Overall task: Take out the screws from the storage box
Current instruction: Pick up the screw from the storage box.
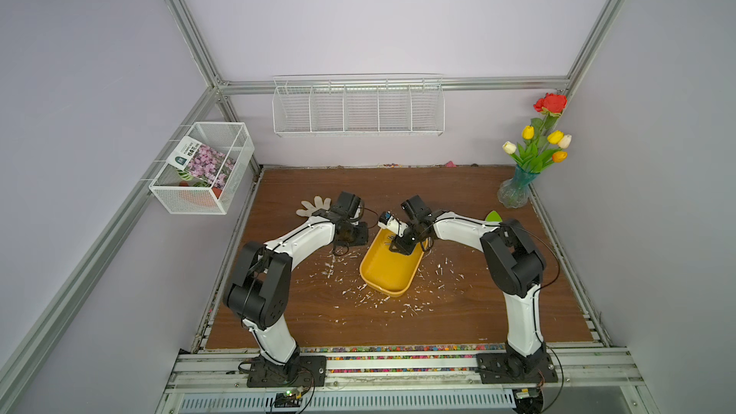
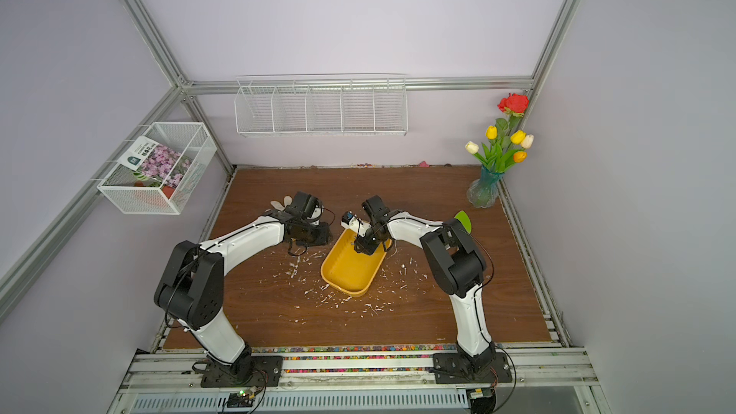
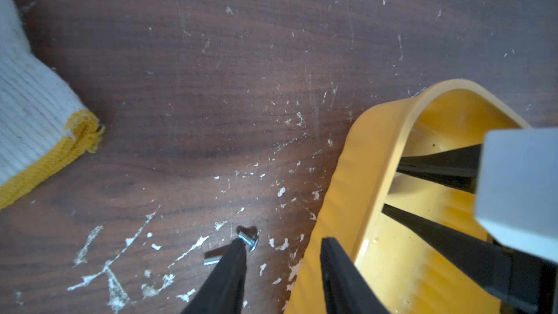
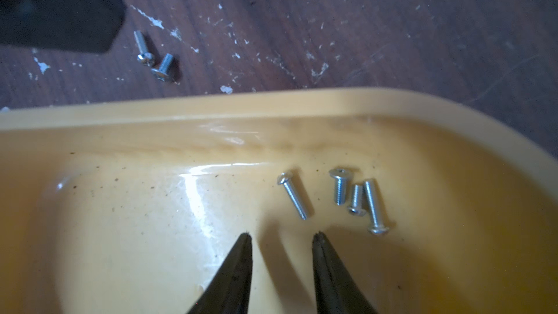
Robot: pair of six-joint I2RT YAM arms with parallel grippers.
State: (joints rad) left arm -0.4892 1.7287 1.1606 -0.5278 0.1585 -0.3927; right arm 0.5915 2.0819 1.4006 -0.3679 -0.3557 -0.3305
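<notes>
The storage box ran near-to-far, slightly skewed. Four screws inside lay seemingly parallel. The left claw and right claw both stood apart.

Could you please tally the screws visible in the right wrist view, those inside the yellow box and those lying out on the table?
Screws in the storage box: 4
Screws on the table: 2
Total: 6

Four small silvery screws lie flat at the 12 o'clock end of the shallow yellow box, with two loose screws outside it toward 10 o'clock.
</notes>
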